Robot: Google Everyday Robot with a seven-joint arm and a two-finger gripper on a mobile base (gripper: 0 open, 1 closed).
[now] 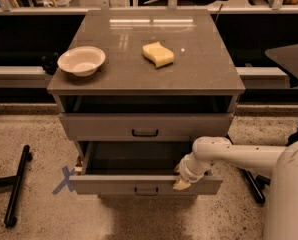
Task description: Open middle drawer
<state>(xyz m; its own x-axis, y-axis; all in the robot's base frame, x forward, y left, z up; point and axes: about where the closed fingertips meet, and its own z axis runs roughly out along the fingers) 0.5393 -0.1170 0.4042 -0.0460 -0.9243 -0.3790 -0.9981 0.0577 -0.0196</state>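
The middle drawer (pixel 114 185) is a grey flat front with a small black bar handle (pixel 146 190). It stands pulled well out of the cabinet, and its dark inside shows from above. My gripper (pixel 181 183), on the white arm that reaches in from the right, sits at the top edge of the drawer's front, right of the handle. The drawer above (pixel 99 126) has its own black handle and stands partly pulled out. The lowest drawer is hidden under the pulled-out one.
On the cabinet top (pixel 204 69) are a white bowl (pixel 81 60) at the left and a yellow sponge (pixel 158 54) in the middle. A blue tape cross (pixel 65 180) and a black bar (pixel 16 189) lie on the floor at the left. A dark table (pixel 291 59) stands at the right.
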